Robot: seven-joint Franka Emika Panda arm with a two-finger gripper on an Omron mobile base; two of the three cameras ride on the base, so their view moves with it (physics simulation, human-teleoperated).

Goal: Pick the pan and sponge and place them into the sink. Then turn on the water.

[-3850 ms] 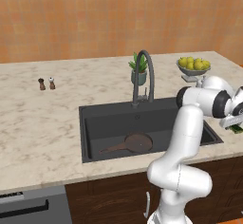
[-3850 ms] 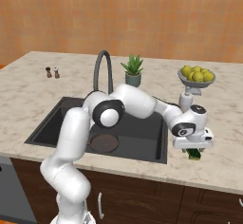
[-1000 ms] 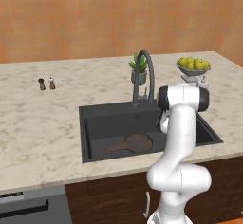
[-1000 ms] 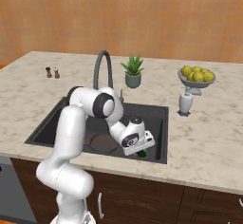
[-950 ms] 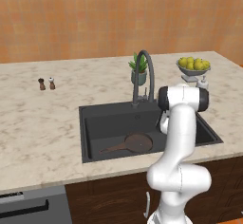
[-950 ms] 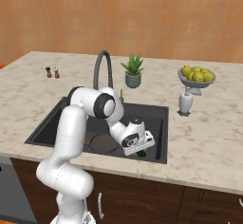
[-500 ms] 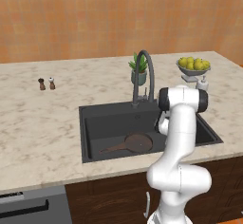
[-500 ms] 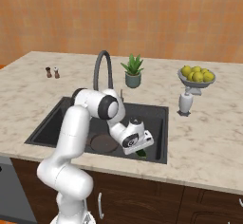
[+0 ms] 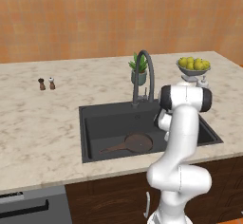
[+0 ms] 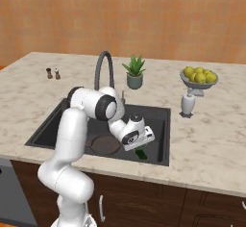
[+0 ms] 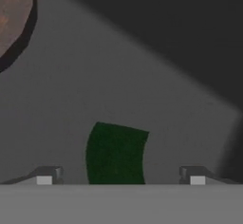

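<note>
Reaching: the white arm bends down into the large black rectangular sink (image 10: 53, 125), at the lower centre of the right base view.
Pincer: the two-finger pincer (image 11: 121, 176) is spread wide, with its two small fingertips (image 11: 45, 176) low at the left and right of the hand view, and it holds nothing.
Sponge: the small flat dark green sponge (image 11: 116, 153) lies on the grey sink floor between the two tips, touching neither; in the right base view it shows just under the hand (image 10: 142, 153), near the right front corner of the basin.
Pan: the small round dark brown skillet with a long straight handle (image 9: 135, 143) lies on the sink floor, left of the arm in the left base view; its rim shows in the upper left corner of the hand view (image 11: 14, 14).
Faucet: the tall dark grey arched faucet (image 9: 144, 76) stands behind the basin.
Surface: the light marbled surface (image 9: 42, 123) surrounds the sink.
</note>
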